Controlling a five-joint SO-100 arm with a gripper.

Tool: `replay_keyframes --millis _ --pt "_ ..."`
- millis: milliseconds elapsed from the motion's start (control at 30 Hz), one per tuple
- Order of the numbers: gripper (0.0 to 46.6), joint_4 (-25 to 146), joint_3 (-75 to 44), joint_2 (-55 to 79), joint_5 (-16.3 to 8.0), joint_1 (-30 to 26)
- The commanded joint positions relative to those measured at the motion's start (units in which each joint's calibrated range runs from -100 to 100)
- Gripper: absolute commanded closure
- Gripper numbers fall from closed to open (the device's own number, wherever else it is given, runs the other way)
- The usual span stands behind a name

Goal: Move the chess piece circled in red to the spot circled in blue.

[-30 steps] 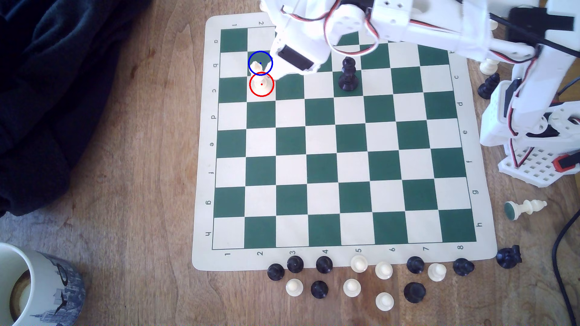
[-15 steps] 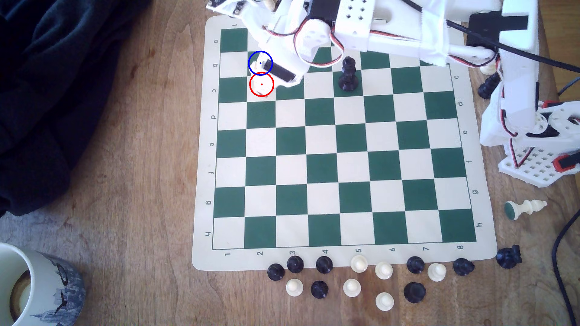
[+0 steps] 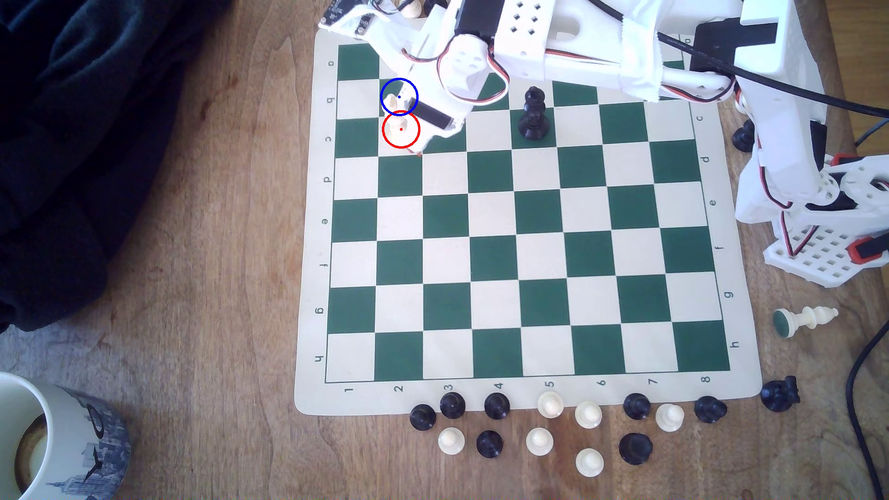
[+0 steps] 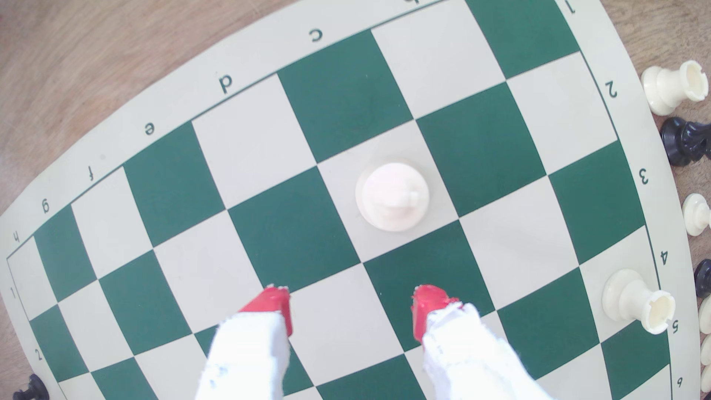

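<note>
1. A tall cream-white plastic chess piece point(image 4: 392, 196) with a round base is seen standing on a cream square of the flat green-and-cream chessboard mat point(image 4: 338, 96), inside the red ring in the exterior view point(image 3: 401, 129).
2. A tall black piece point(image 3: 533, 113) stands well apart on the board; pawns are scattered on the wooden tabletop point(image 3: 192, 288).
3. The red-tipped white end effector point(image 4: 350, 304) is held open and empty above the board, the piece just beyond its tips.
</note>
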Motion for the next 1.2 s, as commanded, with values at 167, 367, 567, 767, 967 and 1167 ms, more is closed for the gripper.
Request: replay_keyframes --millis 167,367,567,767,967,1167 --pt "29.1 -2.1 -6.5 1.4 0.4 1.3" --pt "29.6 -6.2 -6.7 1.9 0.4 1.9" --pt "29.7 -7.1 -10.0 1.9 0.1 1.3" --pt "30.7 -8.8 -9.3 2.9 -0.2 1.1" --pt "31.2 -9.1 -9.7 3.8 -0.3 0.9" --pt "31.5 -8.6 -9.2 4.7 -0.3 0.9"
